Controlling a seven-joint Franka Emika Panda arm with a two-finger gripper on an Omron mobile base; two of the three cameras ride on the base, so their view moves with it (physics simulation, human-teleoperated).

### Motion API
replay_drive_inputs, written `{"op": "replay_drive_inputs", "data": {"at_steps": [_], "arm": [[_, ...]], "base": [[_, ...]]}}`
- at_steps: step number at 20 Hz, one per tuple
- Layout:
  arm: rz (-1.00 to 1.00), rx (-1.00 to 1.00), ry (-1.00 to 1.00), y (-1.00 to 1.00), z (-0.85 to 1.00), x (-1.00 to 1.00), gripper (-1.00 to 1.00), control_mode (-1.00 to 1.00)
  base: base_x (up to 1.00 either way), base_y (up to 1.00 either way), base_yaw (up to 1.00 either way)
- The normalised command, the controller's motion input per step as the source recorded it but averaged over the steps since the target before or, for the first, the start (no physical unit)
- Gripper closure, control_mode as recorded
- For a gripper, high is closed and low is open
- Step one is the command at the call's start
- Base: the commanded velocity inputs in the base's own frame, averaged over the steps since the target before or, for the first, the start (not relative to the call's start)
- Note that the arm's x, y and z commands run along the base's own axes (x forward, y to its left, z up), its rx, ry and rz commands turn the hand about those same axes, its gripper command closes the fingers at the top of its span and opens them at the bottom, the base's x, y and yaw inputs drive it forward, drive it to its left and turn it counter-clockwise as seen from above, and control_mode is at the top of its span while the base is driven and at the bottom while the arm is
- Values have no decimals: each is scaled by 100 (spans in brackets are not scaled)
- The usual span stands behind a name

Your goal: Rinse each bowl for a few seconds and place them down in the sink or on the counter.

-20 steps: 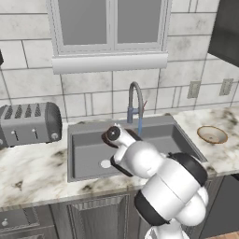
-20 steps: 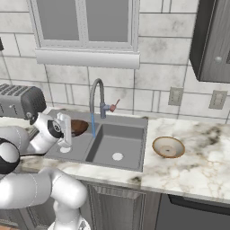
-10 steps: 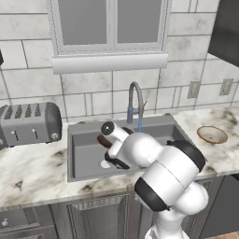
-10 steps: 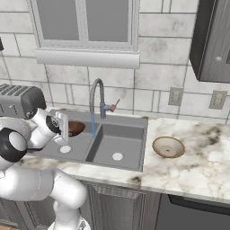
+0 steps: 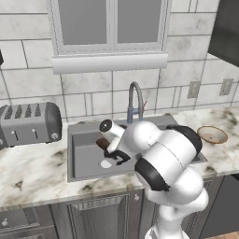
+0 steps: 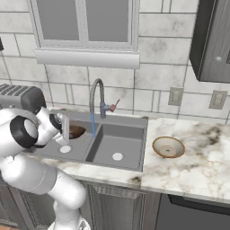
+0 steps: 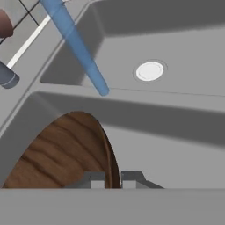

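While the pincer (image 7: 112, 178) pinches the brown bowl's (image 7: 66, 151) rim, low in the sink's (image 5: 84, 161) left basin beside the tap's water stream (image 7: 77, 44), carry it squarely under that stream, tilting gently.

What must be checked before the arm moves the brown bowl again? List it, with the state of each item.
1. Grip on the dark brown bowl: ok, the gripper is shut on its rim.
2. Water running: ok, a blue stream falls from the tap.
3. Bowl under the stream: not ok, the stream falls onto the divider, beside the bowl.
4. Bowl inside the sink: ok, it hangs over the left basin.
5. Pale tan bowl: ok, it sits on the counter, right of the sink, out of the way.
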Motion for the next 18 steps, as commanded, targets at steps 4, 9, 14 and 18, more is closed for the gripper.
{"op": "replay_drive_inputs", "data": {"at_steps": [4,9,14,18], "arm": [[0,0,7,6,-20,11,100,-100],[0,0,6,8,-23,11,100,-100],[0,0,4,5,-29,12,100,-100],[0,-1,-4,9,-33,11,100,-100]], "base": [[0,0,0],[0,0,0],[0,0,0],[0,0,0]]}}
